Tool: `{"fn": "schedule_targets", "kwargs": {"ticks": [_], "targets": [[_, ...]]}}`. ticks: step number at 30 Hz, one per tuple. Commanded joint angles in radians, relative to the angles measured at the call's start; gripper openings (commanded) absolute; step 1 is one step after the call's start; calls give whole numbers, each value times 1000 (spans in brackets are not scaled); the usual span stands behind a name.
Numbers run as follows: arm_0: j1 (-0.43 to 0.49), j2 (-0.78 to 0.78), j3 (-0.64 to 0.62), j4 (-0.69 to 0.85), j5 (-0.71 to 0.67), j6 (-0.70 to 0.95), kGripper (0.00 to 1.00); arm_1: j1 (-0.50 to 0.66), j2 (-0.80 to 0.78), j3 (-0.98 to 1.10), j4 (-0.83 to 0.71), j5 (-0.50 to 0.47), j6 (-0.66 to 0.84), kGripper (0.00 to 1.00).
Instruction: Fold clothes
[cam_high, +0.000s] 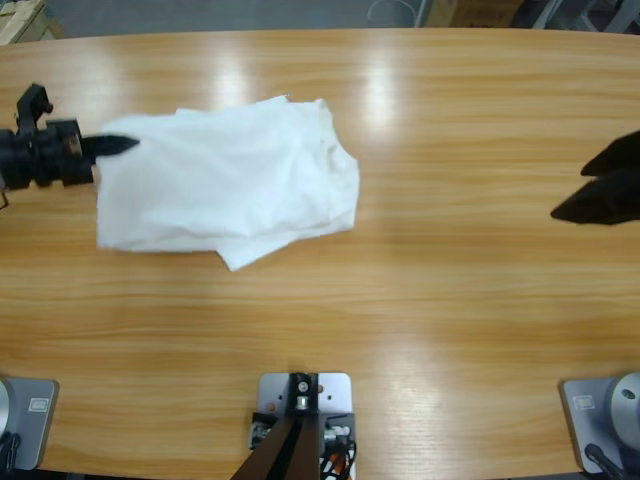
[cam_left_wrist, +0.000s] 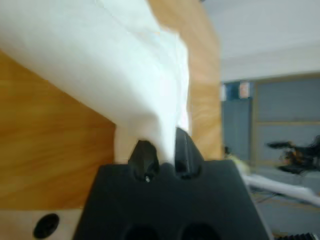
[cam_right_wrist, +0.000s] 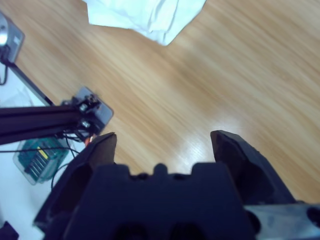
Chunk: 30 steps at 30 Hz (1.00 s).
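Observation:
The white T-shirt (cam_high: 225, 180) lies partly folded on the left half of the wooden table (cam_high: 450, 300). My left gripper (cam_high: 118, 146) comes in from the left edge and is shut on the shirt's left edge. In the left wrist view the white cloth (cam_left_wrist: 125, 65) is pinched between the jaws of the left gripper (cam_left_wrist: 162, 155) and rises away from them. My right gripper (cam_high: 575, 198) hovers at the right edge, far from the shirt, jaws open and empty. In the right wrist view the right gripper (cam_right_wrist: 162, 145) shows its spread jaws, and a corner of the shirt (cam_right_wrist: 150, 15) lies far ahead.
Bare wood (cam_right_wrist: 225, 75) stretches between the shirt and the right gripper. The table's far edge (cam_high: 320, 32) runs along the top of the high view. A room with shelves shows behind the table in the left wrist view.

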Motion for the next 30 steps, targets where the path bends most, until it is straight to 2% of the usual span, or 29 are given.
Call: {"fn": "schedule_targets", "kwargs": {"ticks": [1,6,10,15,18,22,30], "targets": [[-81,-148,-245,700,200,300,0,17,-54,77,-9,-15,17,769],[-81,-127,-491,1037,306,396,0,61,-68,81,-19,-19,56,770],[-57,-80,-628,1192,333,419,0,135,-60,89,-66,-22,113,769],[36,-54,-689,1311,334,491,0,251,1,86,-152,-21,178,770],[47,-10,-714,1360,344,520,0,299,42,77,-186,-23,193,770],[20,70,-743,1370,344,525,0,321,56,69,-186,-29,194,770],[-158,209,-1071,1605,468,566,0,321,67,70,-177,-30,179,770]]}}
